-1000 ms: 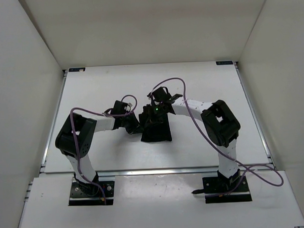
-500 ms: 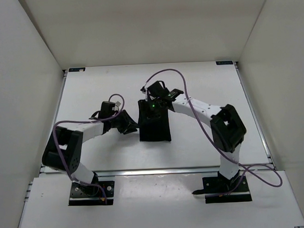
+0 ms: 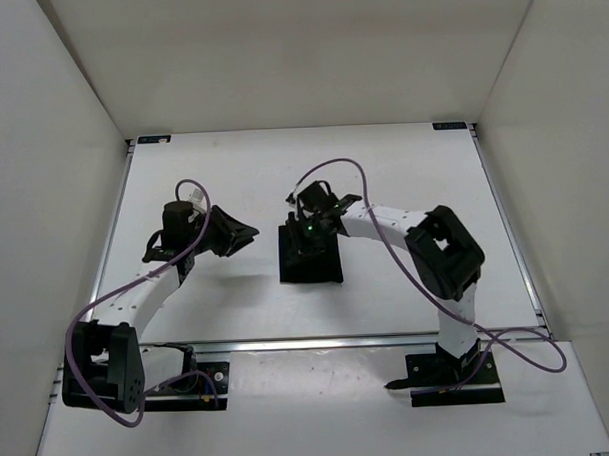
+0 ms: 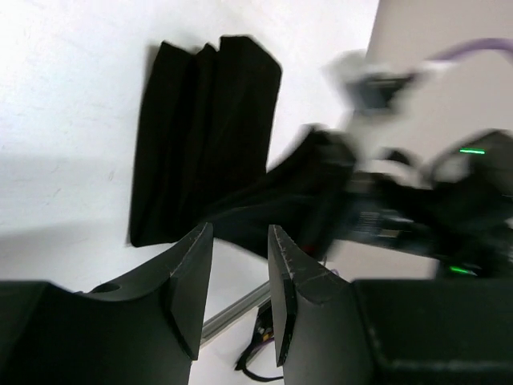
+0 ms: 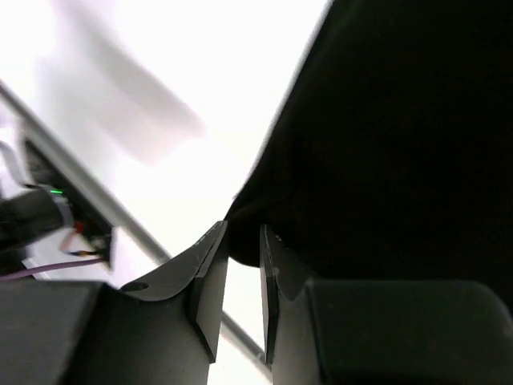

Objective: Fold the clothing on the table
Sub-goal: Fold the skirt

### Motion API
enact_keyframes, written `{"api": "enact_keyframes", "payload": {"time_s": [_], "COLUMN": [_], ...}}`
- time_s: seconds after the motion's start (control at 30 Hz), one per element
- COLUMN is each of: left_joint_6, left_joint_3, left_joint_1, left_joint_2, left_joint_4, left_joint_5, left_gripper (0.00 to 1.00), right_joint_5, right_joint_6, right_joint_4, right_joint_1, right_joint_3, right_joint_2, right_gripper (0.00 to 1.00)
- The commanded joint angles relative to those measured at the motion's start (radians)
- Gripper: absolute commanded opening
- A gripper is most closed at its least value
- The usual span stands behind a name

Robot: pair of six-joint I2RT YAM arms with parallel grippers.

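The black clothing (image 3: pixel 312 262) lies as a folded oblong in the middle of the white table (image 3: pixel 412 164). In the left wrist view the clothing (image 4: pixel 200 136) shows several lengthwise folds. My left gripper (image 3: pixel 247 232) hangs to the left of the garment, apart from it. Seen from its wrist, the left gripper (image 4: pixel 239 265) is open and holds nothing. My right gripper (image 3: pixel 303 234) sits at the garment's near left corner. In its wrist view the right gripper (image 5: pixel 244 239) stands a narrow gap apart, with a corner of the clothing (image 5: pixel 401 120) at its tips and white table showing through the gap.
White upright walls (image 3: pixel 52 147) close in the table on three sides. A metal rail (image 3: pixel 318 341) runs along the near edge, with the arm bases (image 3: pixel 180 382) behind it. A purple cable (image 3: pixel 385 235) loops off the right arm.
Both grippers let go of the clothing. The left arm has drawn back to the left with its jaws open. The right gripper has opened slightly at the garment's near left corner.
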Motion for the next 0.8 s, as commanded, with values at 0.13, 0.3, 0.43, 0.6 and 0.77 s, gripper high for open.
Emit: {"api": "enact_keyframes", "payload": {"time_s": [0.13,0.3,0.43,0.6,0.77], "left_joint_6": [-0.023,-0.006,0.005,0.005,0.06], "left_joint_3": [0.028,0.028,0.05,0.038,0.077], "left_joint_1": [0.027,0.031,0.04,0.031,0.007], "left_joint_2": [-0.064,-0.072,-0.093,-0.101,-0.069], "left_joint_4": [-0.02,-0.043,-0.075,-0.078,-0.135], "left_joint_5": [0.019,0.039,0.031,0.028,0.057], "left_gripper": [0.44,0.45,0.46,0.49,0.62], "right_joint_5": [0.022,0.073,0.134,0.04,0.109], "right_joint_6": [0.034,-0.046,-0.041,0.028,-0.039], "right_joint_4": [0.016,-0.121,-0.18,-0.077,-0.135], "right_joint_1": [0.052,0.057,0.013,-0.133,-0.195], "right_joint_3": [0.009,0.162,0.149,-0.087,-0.131], "right_joint_2": [0.1,0.074,-0.08,-0.344,-0.444], "right_gripper": [0.22,0.31,0.4,0.53,0.58]}}
